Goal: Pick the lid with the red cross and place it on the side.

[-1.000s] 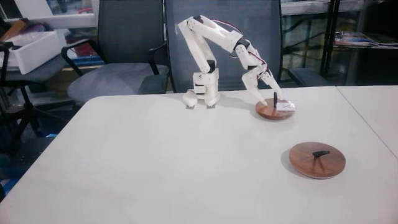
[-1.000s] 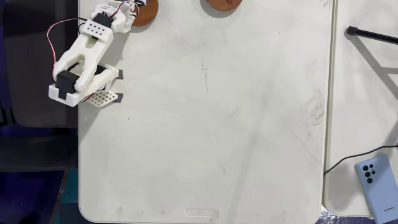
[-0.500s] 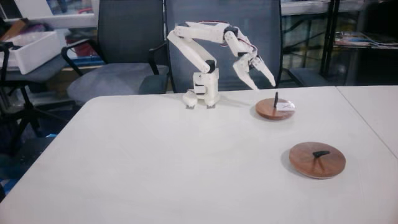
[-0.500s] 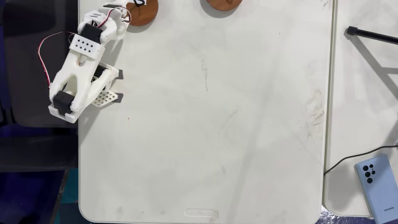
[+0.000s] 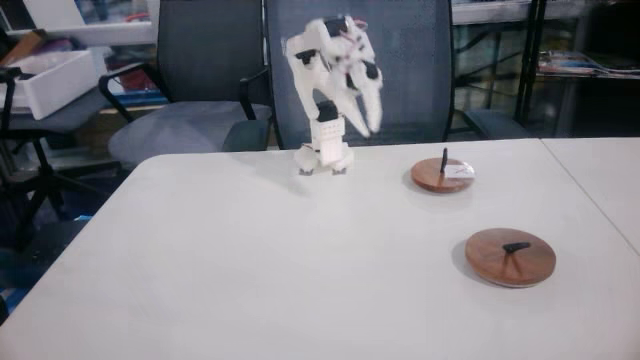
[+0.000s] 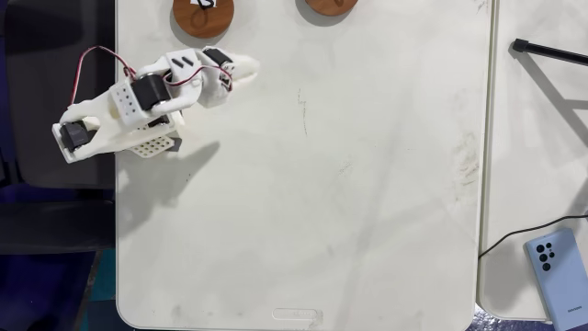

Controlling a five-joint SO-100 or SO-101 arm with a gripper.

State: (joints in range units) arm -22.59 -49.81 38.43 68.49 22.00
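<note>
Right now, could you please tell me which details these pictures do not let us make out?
- End effector: motion-blurred in the fixed view from the front, so open or shut cannot be told.
- Lid with the red cross: cut off by the top edge in the fixed view from above; in the front view the sticker mark is too small to read.
- Darker lid: mostly cut off by the same top edge.
- Phone: clipped by the right edge.
</note>
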